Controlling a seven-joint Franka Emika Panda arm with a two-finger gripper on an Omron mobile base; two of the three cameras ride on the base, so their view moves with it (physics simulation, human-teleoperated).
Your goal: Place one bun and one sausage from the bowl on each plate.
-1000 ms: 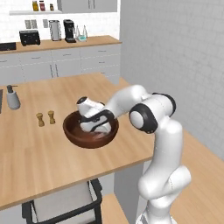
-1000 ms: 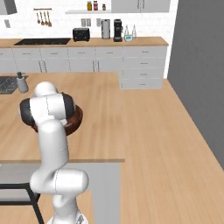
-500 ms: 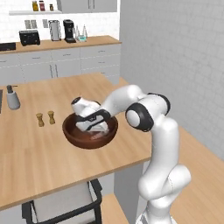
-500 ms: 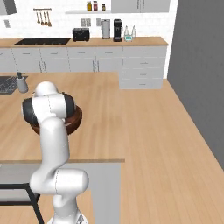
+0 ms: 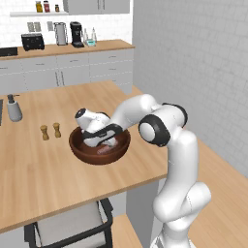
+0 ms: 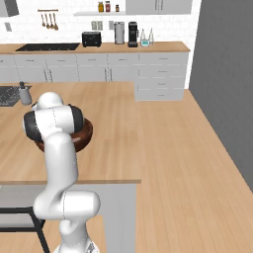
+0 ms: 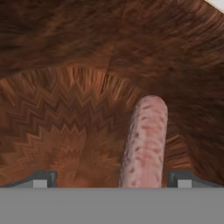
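The dark reddish-brown wooden bowl (image 5: 77, 147) stands on the wooden island, also seen behind the arm as the bowl (image 6: 85, 136). My gripper (image 5: 99, 140) reaches down inside it, jaws wide open. Close up, a pinkish mottled sausage (image 7: 144, 140) lies on the bowl's floor (image 7: 65, 131) between the fingertips of my gripper (image 7: 113, 180), nearer the right fingertip (image 7: 183, 179), with nothing gripped. A pink bit of the sausage (image 5: 103, 150) shows under the hand. The bun and the plates are out of view.
Two small wooden shakers (image 5: 50, 131) stand left of the bowl, and a grey soap dispenser (image 5: 14, 109) sits further left. The island's front edge runs close to the bowl, with a chair (image 5: 72, 227) below it. Appliances line the back counter (image 5: 72, 48).
The hand has shifted slightly left and sunk lower into the bowl. Its jaws have stayed open, and the bowl has not moved.
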